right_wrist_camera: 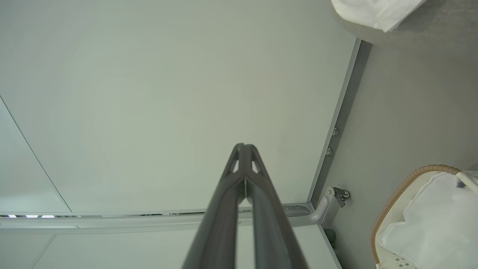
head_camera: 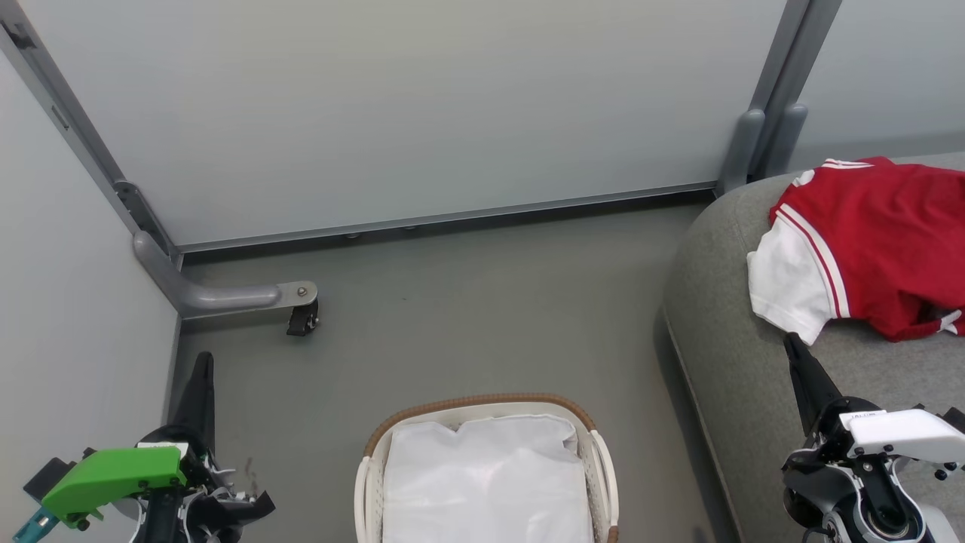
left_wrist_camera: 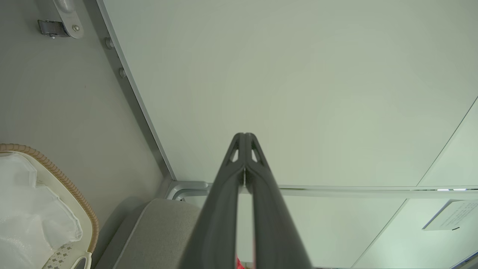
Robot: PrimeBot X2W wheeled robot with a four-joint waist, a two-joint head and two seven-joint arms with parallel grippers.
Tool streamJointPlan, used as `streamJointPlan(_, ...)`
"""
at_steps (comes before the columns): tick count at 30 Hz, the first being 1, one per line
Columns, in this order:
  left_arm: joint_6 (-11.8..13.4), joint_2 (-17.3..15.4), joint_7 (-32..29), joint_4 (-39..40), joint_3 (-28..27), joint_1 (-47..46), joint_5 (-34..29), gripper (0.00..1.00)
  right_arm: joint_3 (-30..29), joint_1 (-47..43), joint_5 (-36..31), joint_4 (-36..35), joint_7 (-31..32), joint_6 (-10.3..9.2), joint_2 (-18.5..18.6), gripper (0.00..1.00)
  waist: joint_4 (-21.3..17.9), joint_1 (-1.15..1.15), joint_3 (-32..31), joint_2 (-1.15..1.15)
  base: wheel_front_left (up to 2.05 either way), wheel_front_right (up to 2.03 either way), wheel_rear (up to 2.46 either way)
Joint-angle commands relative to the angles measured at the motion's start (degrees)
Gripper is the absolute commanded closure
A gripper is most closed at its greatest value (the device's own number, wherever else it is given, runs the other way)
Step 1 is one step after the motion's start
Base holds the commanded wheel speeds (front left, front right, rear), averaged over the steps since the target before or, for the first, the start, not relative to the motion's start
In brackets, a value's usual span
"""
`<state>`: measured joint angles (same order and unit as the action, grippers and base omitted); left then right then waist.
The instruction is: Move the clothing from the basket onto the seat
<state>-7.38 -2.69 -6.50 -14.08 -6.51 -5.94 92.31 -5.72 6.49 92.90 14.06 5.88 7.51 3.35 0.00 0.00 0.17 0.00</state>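
The red shirt (head_camera: 878,241) with white sleeves lies spread on the grey seat (head_camera: 724,317) at the right; I cannot tell the red shorts apart from it. The basket (head_camera: 475,400) stands on the floor at bottom centre, and inside it I see just the white liner (head_camera: 482,475). My left gripper (head_camera: 202,358) is shut with nothing in it, left of the basket. My right gripper (head_camera: 790,339) is shut and holds nothing, its tip just below the white sleeve (right_wrist_camera: 377,11). Both wrist views show closed fingertips (left_wrist_camera: 244,135) (right_wrist_camera: 244,145) against pale wall, with the basket rim (left_wrist_camera: 74,194) (right_wrist_camera: 396,198) to one side.
Pale partition walls close off the back and left. A grey metal foot with a black caster (head_camera: 301,317) juts onto the grey floor (head_camera: 467,317) at the left. Upright posts (head_camera: 754,143) stand behind the seat's corner.
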Motion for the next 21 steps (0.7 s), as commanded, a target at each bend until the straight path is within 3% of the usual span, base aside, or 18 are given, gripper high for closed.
streamJointPlan(1, -0.23, -0.35, -0.27, 0.08, -0.15, -0.60, 0.19, 1.00, -0.19, -0.71, 0.25, -0.19, 0.26, -0.04, 0.20, 1.00, 0.00, 0.00, 0.00, 0.00, 0.00, 0.00, 0.00)
streamJointPlan(21, -0.23, -0.35, -0.27, 0.08, -0.14, -0.59, 0.18, 1.00, -0.38, -0.68, -0.02, -0.17, 0.41, -0.03, 0.02, 1.00, 0.00, 0.00, 0.00, 0.00, 0.00, 0.00, 0.00)
